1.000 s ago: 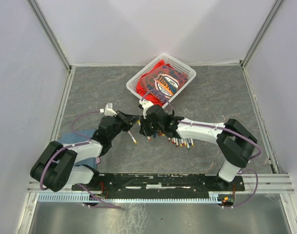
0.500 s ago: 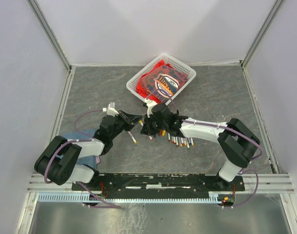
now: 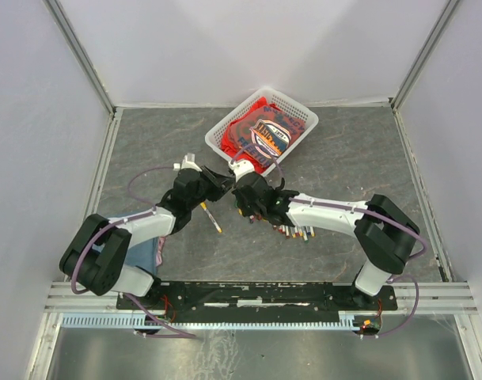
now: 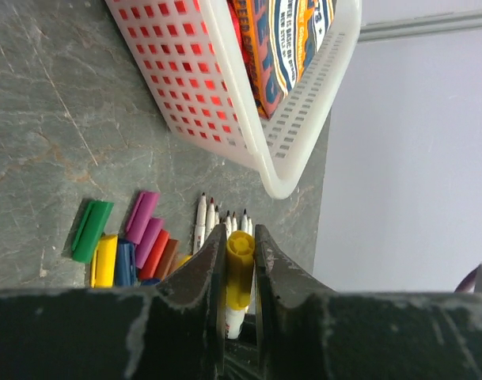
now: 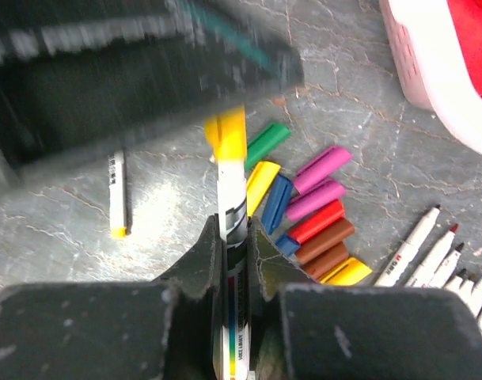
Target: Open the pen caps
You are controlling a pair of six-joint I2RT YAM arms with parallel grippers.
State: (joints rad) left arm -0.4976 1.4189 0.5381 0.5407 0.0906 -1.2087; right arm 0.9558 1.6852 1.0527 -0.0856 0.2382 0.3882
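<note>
Both grippers hold one pen between them above the table. My left gripper (image 4: 240, 233) is shut on its yellow pen cap (image 4: 240, 269). My right gripper (image 5: 233, 226) is shut on the white barrel (image 5: 233, 198), and the yellow cap (image 5: 227, 136) at its far end sits inside the blurred left jaws. From above, the left gripper (image 3: 223, 188) and right gripper (image 3: 239, 192) meet tip to tip in front of the basket. Several loose pen caps (image 5: 320, 214) in green, yellow, blue, pink, red and brown lie on the table below, also in the left wrist view (image 4: 138, 241).
A white basket (image 3: 225, 123) with red packaging stands just behind the grippers. A row of uncapped white pens (image 3: 294, 231) lies under the right arm. One more pen (image 3: 211, 218) with a yellow end lies alone near the left arm. Something blue-grey (image 3: 149, 252) lies beside the left arm's base.
My right gripper's jaws have closed on the pen barrel. Both grippers have shifted slightly farther from the bases, toward the basket.
</note>
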